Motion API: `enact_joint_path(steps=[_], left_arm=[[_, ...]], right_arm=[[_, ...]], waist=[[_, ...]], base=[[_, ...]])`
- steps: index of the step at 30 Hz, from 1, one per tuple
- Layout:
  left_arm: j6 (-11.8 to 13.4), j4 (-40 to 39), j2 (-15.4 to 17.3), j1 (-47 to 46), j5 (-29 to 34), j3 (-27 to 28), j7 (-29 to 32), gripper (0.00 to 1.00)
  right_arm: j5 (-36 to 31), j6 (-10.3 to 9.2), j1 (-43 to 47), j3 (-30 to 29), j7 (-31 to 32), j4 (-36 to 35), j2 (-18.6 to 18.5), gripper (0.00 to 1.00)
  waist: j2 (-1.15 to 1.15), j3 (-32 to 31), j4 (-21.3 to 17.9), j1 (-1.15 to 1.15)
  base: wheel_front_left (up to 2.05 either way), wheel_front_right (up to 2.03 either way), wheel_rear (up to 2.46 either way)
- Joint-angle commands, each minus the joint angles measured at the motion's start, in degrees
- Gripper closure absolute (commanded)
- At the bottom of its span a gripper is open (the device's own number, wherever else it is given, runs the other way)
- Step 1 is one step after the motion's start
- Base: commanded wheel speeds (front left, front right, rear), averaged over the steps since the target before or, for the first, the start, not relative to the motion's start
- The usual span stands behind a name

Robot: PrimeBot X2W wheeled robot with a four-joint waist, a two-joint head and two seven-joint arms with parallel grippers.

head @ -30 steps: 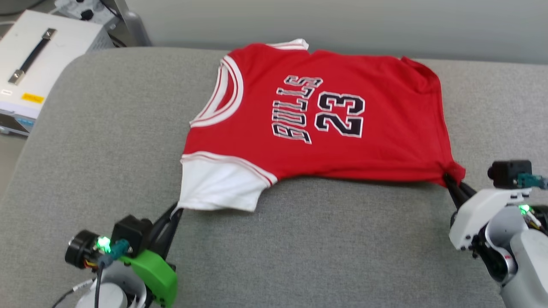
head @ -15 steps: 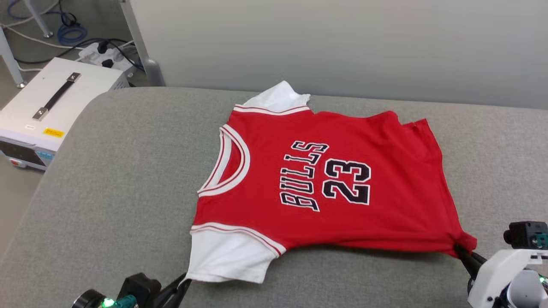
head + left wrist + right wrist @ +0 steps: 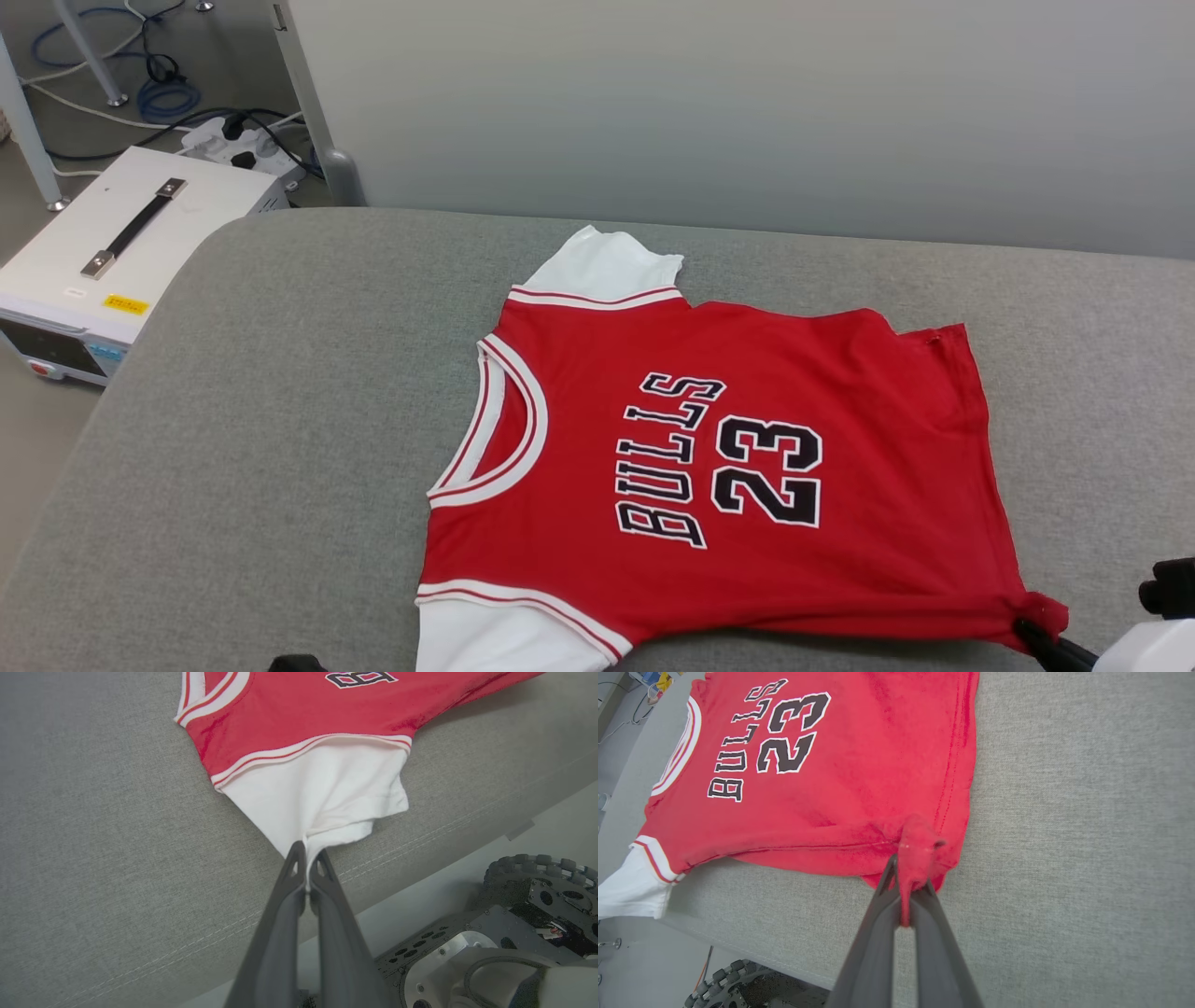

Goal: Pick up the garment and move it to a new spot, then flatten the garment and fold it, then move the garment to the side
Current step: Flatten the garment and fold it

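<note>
The garment is a red jersey with white sleeves, striped trim and black "BULLS 23" lettering. It lies spread face up on the grey padded table. In the left wrist view my left gripper is shut on the edge of the near white sleeve, close to the table's front edge. My right gripper is shut on the bunched red hem corner. That gripper also shows at the lower right of the head view, at the garment's near right corner.
A white box with a black handle stands on the floor to the left, with cables and a power strip behind it. A pale wall panel runs along the table's far side. My wheeled base sits below the front edge.
The head camera has moved, so the whole picture has slid down and the arms have mostly slid out of view. The garment, held at both near corners, lies nearer me, its far sleeve now on the table.
</note>
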Motion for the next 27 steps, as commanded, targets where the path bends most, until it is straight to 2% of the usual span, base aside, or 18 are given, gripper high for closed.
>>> enact_joint_path(steps=[1, 10, 19, 27], left_arm=[[0.4, -0.6, 0.1, -1.0, -0.1, 0.9, -1.0, 1.00], [3.4, 0.9, -4.2, -9.5, 2.5, 5.3, -7.0, 1.00], [3.3, 7.2, -8.6, -18.5, 3.0, 6.8, -9.0, 1.00], [1.5, 17.0, -11.5, -27.0, 3.2, 7.9, -11.9, 1.00]], right_arm=[[0.4, -0.05, 0.4, -0.9, 0.3, -1.4, 0.2, 1.00], [-0.4, -0.05, -2.8, -3.9, 1.1, -5.6, 2.2, 1.00], [-3.7, -0.05, -9.7, -4.5, -0.3, -4.7, 3.7, 1.00], [-7.8, -0.05, -16.5, -2.6, -0.4, 0.2, 4.6, 1.00]], waist=[[0.00, 0.8, -0.1, 0.01], [0.00, 4.6, -0.9, 0.01], [0.00, 9.8, -2.4, 0.01], [0.00, 15.0, -3.9, 0.01]], base=[[0.00, 0.00, 0.00], [0.00, 0.00, 0.00], [0.00, 0.00, 0.00], [0.00, 0.00, 0.00]])
